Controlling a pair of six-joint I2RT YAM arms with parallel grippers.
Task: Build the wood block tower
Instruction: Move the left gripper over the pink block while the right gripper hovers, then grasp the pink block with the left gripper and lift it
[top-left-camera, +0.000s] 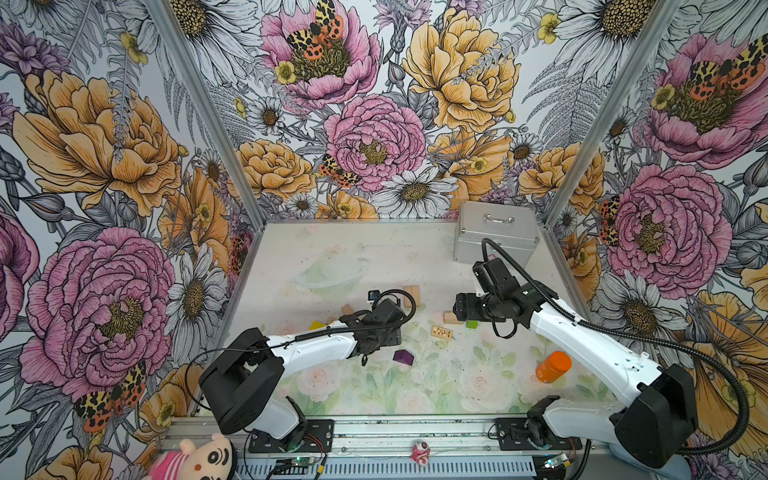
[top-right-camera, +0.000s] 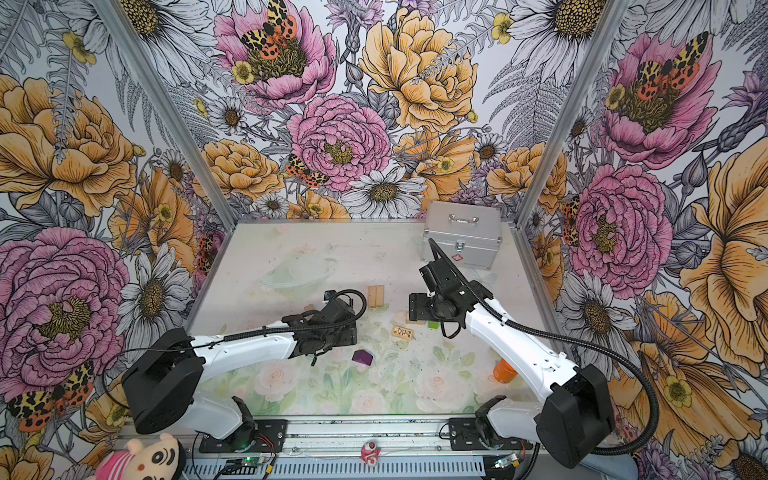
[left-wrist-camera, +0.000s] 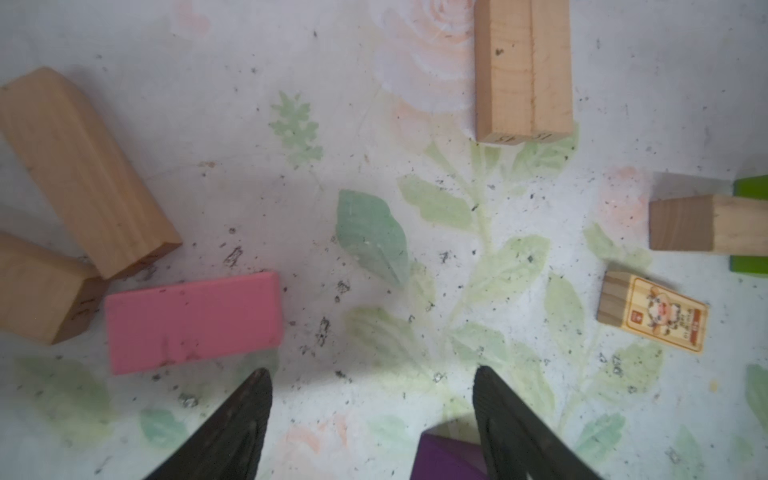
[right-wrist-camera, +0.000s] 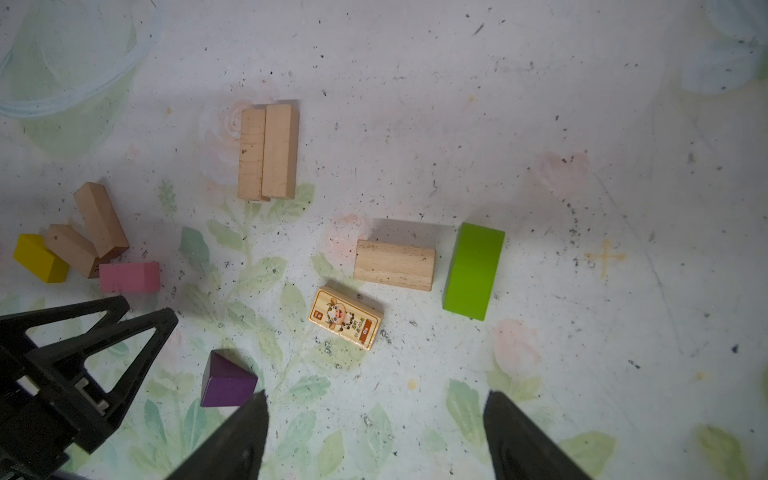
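No tower shows; the wood blocks lie loose on the table. Two tan planks (right-wrist-camera: 268, 151) lie side by side. A tan block (right-wrist-camera: 394, 264), a lime-green block (right-wrist-camera: 473, 271) and a picture-printed block (right-wrist-camera: 345, 318) sit close together. Apart from those, a yellow block (right-wrist-camera: 39, 257), two tan blocks (right-wrist-camera: 99, 220) and a pink block (left-wrist-camera: 193, 322) cluster together. My left gripper (left-wrist-camera: 372, 374) hovers open beside the pink block, with the purple block (left-wrist-camera: 444, 457) low between its fingers, untouched. My right gripper (right-wrist-camera: 377, 397) hangs open and empty above bare table.
A silver metal case (top-left-camera: 494, 232) stands at the back right. An orange bottle (top-left-camera: 552, 366) lies near the right arm. A clear plastic dish (top-left-camera: 332, 272) rests behind the blocks. The enclosure's walls close in the table on three sides.
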